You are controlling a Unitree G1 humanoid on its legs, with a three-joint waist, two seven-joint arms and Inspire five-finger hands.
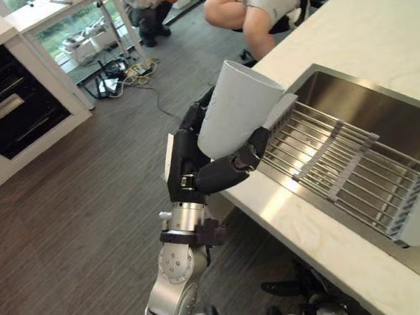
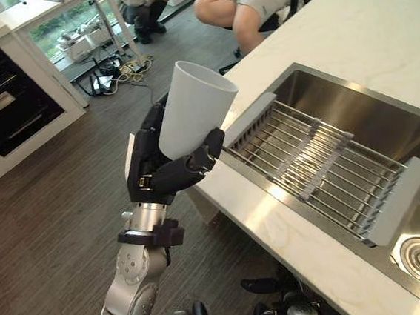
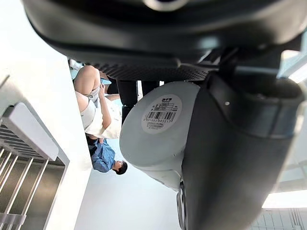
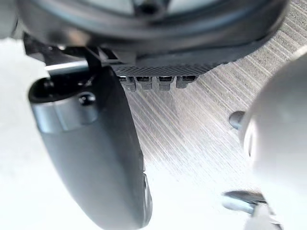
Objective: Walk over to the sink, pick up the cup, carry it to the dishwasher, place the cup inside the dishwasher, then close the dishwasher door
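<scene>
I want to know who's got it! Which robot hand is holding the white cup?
The left hand: its dark fingers and thumb curl round the cup, up beside the counter. The right hand has no cup.

Head pair: from high up, facing steeply down, sharing the stainless steel sink (image 1: 373,112). Left wrist: very close beneath the white tapered cup (image 3: 158,124), that sink's edge beside. Right wrist: close over a streaked grey surface (image 4: 192,134).
</scene>
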